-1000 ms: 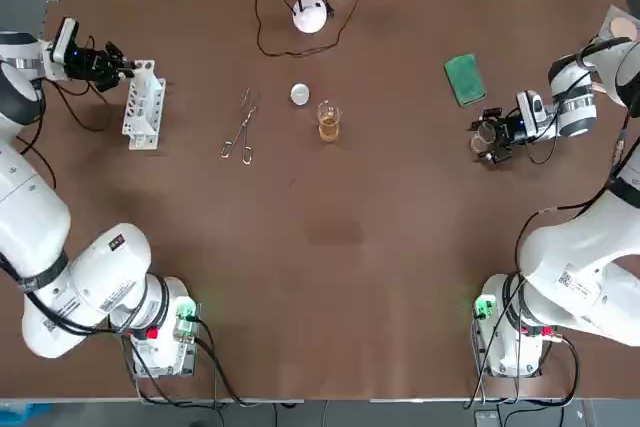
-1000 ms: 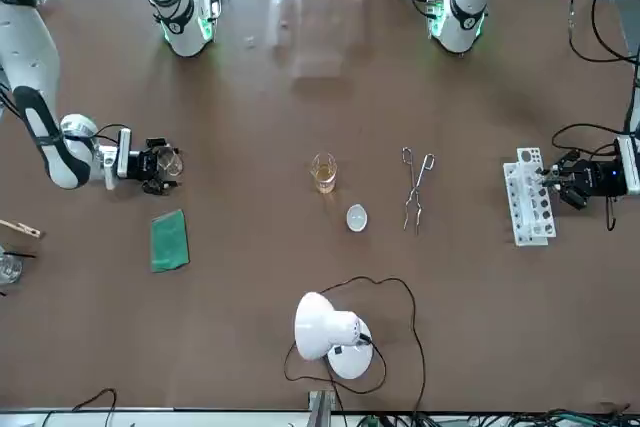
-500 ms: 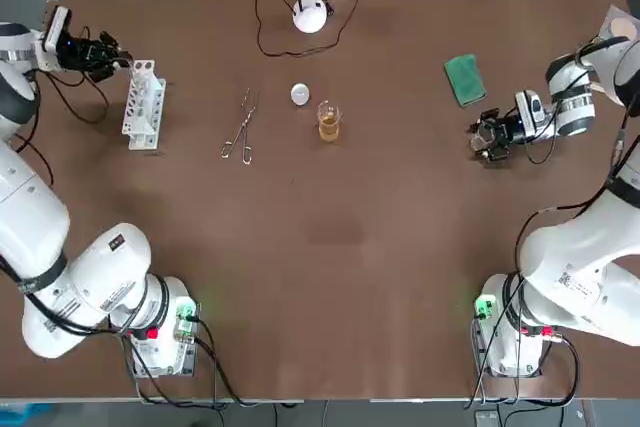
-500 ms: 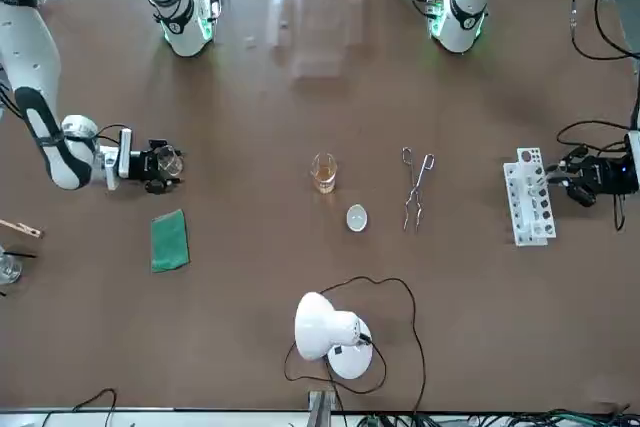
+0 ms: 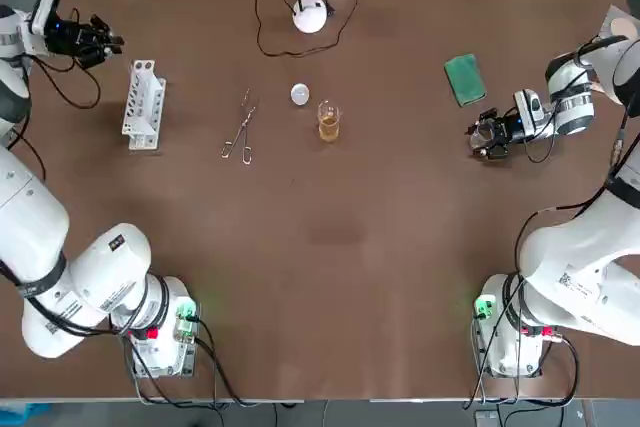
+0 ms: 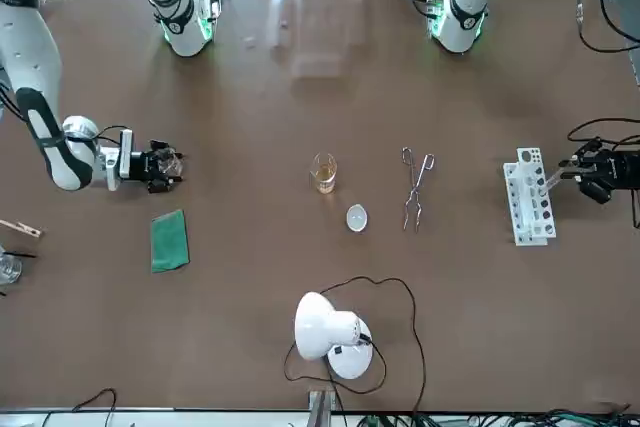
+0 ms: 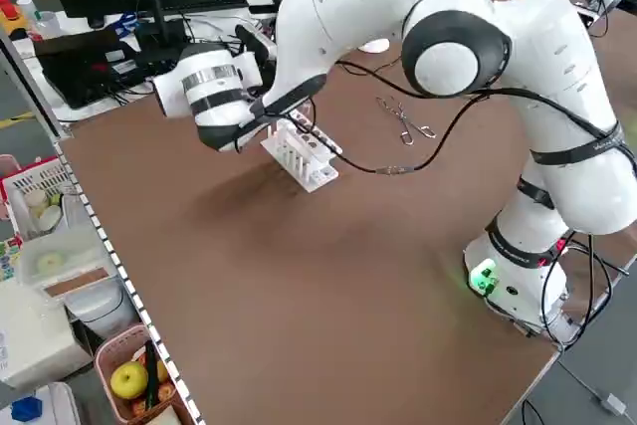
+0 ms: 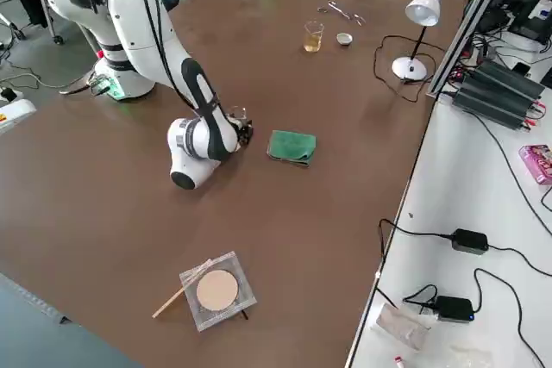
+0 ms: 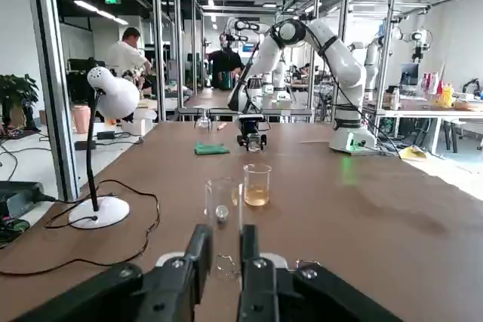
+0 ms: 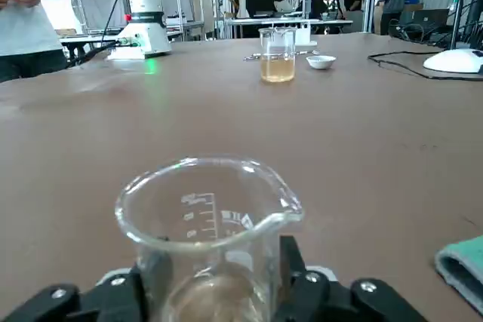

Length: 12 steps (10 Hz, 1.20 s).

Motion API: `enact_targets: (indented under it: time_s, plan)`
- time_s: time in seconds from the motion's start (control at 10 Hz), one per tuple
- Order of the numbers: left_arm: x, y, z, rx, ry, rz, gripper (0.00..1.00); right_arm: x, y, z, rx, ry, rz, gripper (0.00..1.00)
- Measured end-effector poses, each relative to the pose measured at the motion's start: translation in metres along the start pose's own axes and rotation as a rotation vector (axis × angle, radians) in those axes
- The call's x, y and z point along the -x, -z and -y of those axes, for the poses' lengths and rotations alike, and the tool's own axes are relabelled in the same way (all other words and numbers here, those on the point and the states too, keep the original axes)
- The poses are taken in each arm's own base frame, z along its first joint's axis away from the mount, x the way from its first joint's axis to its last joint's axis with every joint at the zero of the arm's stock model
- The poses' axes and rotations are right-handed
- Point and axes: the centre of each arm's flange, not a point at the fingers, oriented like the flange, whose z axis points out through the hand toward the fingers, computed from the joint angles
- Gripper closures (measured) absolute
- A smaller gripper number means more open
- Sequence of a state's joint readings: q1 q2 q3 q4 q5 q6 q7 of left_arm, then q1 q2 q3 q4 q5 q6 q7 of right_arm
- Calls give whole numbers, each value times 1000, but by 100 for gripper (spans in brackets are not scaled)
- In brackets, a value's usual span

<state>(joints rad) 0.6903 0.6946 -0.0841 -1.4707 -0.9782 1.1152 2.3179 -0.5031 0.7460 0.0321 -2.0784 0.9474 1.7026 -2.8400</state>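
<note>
My left gripper (image 5: 110, 40) hovers at the table's far left corner, beyond the white test tube rack (image 5: 142, 104). It is shut on a clear glass test tube (image 9: 223, 209), which stands upright between the fingers in the left wrist view. At the right side of the table, my right gripper (image 5: 485, 137) is closing on a clear, nearly empty glass beaker (image 10: 207, 220) low over the table. A folded green cloth (image 5: 464, 79) lies just beyond it.
Mid-table lie metal tongs (image 5: 240, 132), a small white dish (image 5: 300, 95) and a beaker of amber liquid (image 5: 329, 122). A white desk lamp (image 5: 310, 15) with its cord stands at the far edge. A mesh square with a round pad (image 8: 216, 290) sits at the far right.
The left gripper has risen with the test tube in it. The right gripper has begun to close on the beaker.
</note>
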Motion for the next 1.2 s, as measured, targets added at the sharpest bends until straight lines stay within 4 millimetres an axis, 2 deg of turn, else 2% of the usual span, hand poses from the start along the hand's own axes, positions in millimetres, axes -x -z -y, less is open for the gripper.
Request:
enact_targets:
  time_s: [0.2, 0.4, 0.6, 0.8, 1.0, 1.2]
  plan:
    - [-36, -32, 27, 27, 25, 102, 79, 0, 0, 0, -1, 0, 1, 46]
    - [-58, -90, 61, 51, 30, 209, 79, 0, 0, 0, -1, 0, 1, 52]
    - [-70, -156, 82, 75, 22, 294, 79, 0, 0, 0, -1, 0, 2, 60]
    - [-85, -222, 95, 93, 4, 336, 79, 0, -1, 0, -1, 0, 1, 61]
    - [-105, -272, 104, 67, 19, 371, 79, 0, -3, -1, -6, 2, 1, 61]
    - [-108, -333, 103, 43, 34, 445, 79, -3, -9, -5, -6, -2, -10, 61]
